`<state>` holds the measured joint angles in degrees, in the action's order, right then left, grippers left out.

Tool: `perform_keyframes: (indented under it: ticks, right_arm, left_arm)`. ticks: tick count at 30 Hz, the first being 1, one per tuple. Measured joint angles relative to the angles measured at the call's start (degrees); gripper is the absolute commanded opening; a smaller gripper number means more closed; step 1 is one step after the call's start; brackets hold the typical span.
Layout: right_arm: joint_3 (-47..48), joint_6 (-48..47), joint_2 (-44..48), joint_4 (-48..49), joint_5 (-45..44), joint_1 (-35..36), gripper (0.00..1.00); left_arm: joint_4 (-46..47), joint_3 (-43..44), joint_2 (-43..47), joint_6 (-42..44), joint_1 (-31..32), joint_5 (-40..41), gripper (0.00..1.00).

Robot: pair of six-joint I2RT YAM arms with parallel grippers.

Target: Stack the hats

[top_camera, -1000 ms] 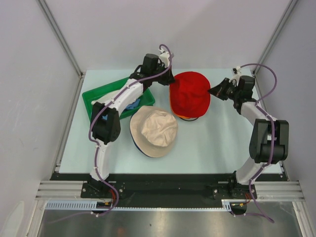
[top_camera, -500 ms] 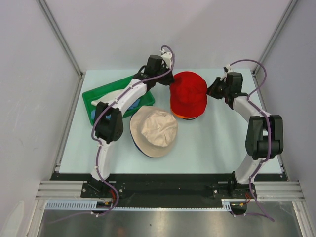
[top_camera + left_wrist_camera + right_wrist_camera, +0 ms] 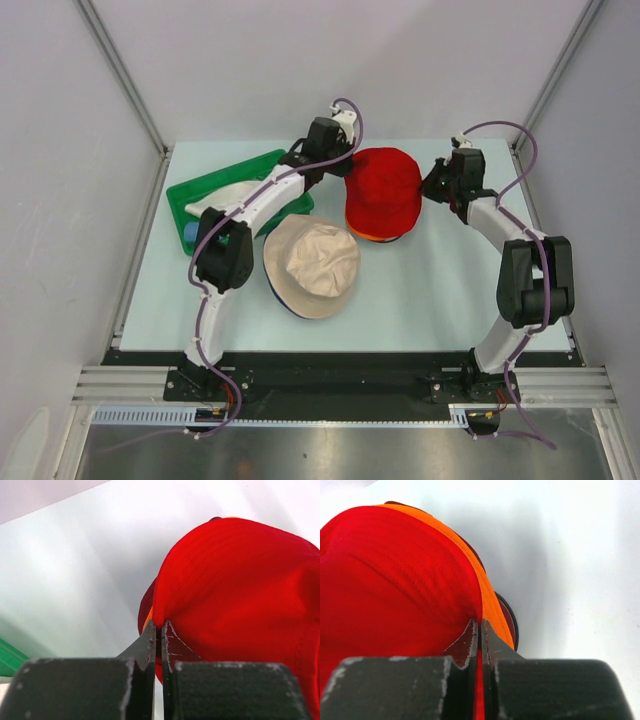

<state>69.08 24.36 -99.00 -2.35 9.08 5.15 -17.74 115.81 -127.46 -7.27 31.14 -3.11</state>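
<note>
A red hat (image 3: 382, 190) sits over an orange hat (image 3: 372, 237) at the back middle of the table. My left gripper (image 3: 346, 166) is shut on the red hat's left brim, and my right gripper (image 3: 429, 185) is shut on its right brim. In the left wrist view the left gripper (image 3: 159, 628) pinches red hat (image 3: 240, 590) fabric, with an orange edge (image 3: 148, 620) just below. In the right wrist view the right gripper (image 3: 480, 626) clamps the red hat (image 3: 395, 590) brim above the orange hat (image 3: 490, 600) and a maroon rim (image 3: 508, 622). A beige hat (image 3: 312, 265) lies nearer, on a navy one (image 3: 279, 294).
A green tray (image 3: 205, 184) stands at the back left under my left arm, holding a white hat (image 3: 235, 192) and a light blue one (image 3: 190, 236). Frame posts and grey walls close in the table's back corners.
Both grippers have drawn closer together with the red hat between them. The hat's brim is less stretched and the hat sits narrower over the orange one.
</note>
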Motion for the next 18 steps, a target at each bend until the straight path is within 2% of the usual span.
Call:
perform_keyframes:
  ticks: [12,13,14,15,16,17,18]
  right_arm:
    - [-5.92,1.14,3.82,3.96,-5.22,1.22,0.00]
    - [-6.08,1.14,3.89,4.15,-5.29,1.27,0.01]
    - [-6.10,1.14,3.93,4.22,-5.31,1.29,0.04]
    - [-6.10,1.11,3.98,4.22,-5.29,1.27,0.09]
    - [-6.10,1.05,4.11,4.04,-5.22,1.27,0.23]
    - [-6.10,0.96,4.35,3.45,-5.22,1.27,0.33]
    - [-6.08,0.94,4.59,2.71,-5.29,1.20,0.44]
  left_arm:
    - [2.67,-1.81,0.42,-0.79,0.15,-0.37,0.00]
    - [2.84,-1.99,0.57,-0.92,0.15,-0.50,0.04]
    - [2.97,-2.23,0.83,-1.29,0.15,-0.59,0.22]
    - [2.99,-2.38,1.03,-1.44,0.15,-0.66,0.32]
    - [2.78,-2.54,1.33,-1.86,0.15,-0.55,0.42]
    - [2.43,-2.56,1.57,-1.73,0.13,-0.39,0.65]
    - [1.70,-2.56,1.88,-1.75,0.02,0.07,0.73]
